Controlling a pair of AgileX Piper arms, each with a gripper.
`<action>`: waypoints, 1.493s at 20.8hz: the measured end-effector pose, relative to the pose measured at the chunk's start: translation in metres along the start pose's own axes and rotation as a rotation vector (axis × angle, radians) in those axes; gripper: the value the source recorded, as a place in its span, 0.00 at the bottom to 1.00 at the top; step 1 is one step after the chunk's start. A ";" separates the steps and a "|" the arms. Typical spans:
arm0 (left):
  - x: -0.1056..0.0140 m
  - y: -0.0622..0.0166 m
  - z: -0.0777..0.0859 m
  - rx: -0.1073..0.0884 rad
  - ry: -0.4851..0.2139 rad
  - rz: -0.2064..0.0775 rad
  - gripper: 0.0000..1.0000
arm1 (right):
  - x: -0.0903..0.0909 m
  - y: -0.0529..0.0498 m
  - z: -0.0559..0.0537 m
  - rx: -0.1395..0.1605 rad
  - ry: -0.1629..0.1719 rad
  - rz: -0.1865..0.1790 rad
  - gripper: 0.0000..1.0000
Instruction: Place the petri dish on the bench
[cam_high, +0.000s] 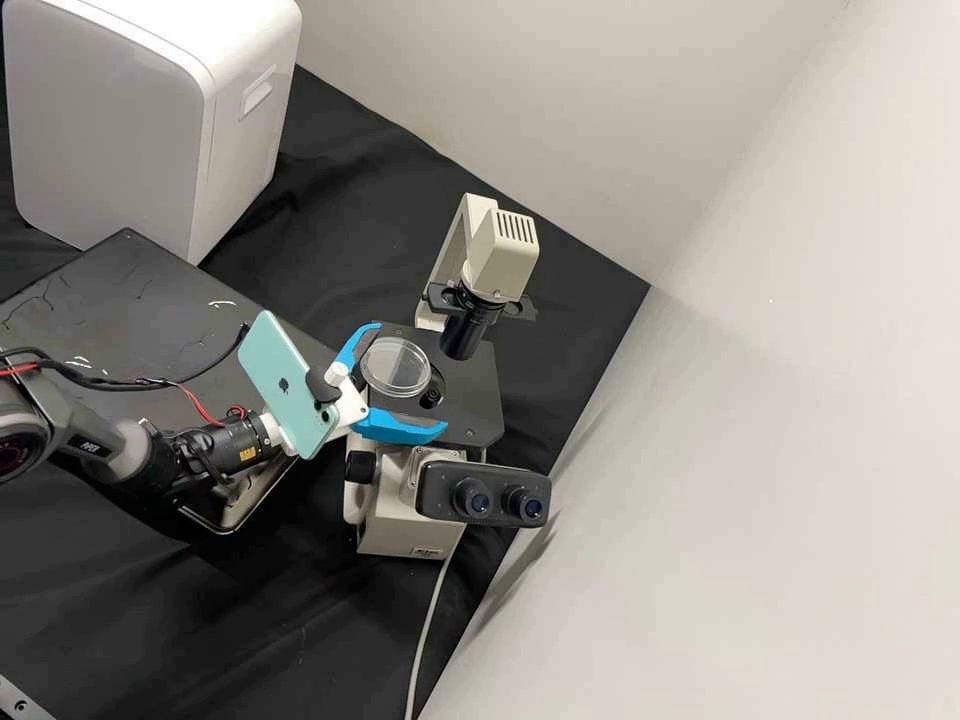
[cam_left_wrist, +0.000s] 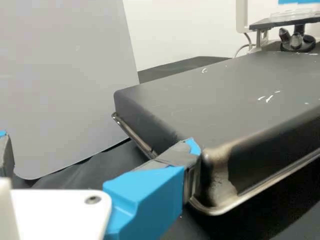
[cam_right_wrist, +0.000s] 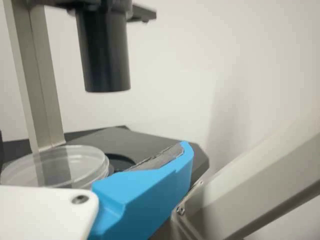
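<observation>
A clear round petri dish (cam_high: 395, 367) lies on the black stage (cam_high: 475, 400) of a microscope, under its dark condenser tube (cam_high: 462, 330). My right gripper (cam_high: 408, 378) stands open at the stage, one blue finger on each side of the dish with a gap on both. In the right wrist view the dish (cam_right_wrist: 55, 167) rests flat beside my blue finger (cam_right_wrist: 150, 185). My left gripper (cam_left_wrist: 97, 142) is open with nothing in it, low by the corner of a black metal box (cam_left_wrist: 225, 110).
The beige microscope (cam_high: 400, 500) has dark eyepieces (cam_high: 485, 497) facing the front. A flat black box (cam_high: 130, 310) lies left of it, and a white cabinet (cam_high: 150, 110) stands at the back left. Black cloth (cam_high: 330, 230) covers the bench. A pale wall (cam_high: 750, 450) rises on the right.
</observation>
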 end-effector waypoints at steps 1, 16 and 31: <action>0.000 -0.0002 0.000 0.001 0.000 -0.001 1.00 | -0.001 0.001 -0.001 0.006 0.008 0.008 1.00; -0.001 -0.0006 0.002 0.003 -0.011 -0.002 1.00 | -0.011 -0.003 -0.017 0.052 0.062 -0.009 1.00; -0.001 -0.0007 0.002 0.002 -0.012 -0.003 1.00 | -0.013 -0.034 -0.021 -0.055 0.055 -0.081 1.00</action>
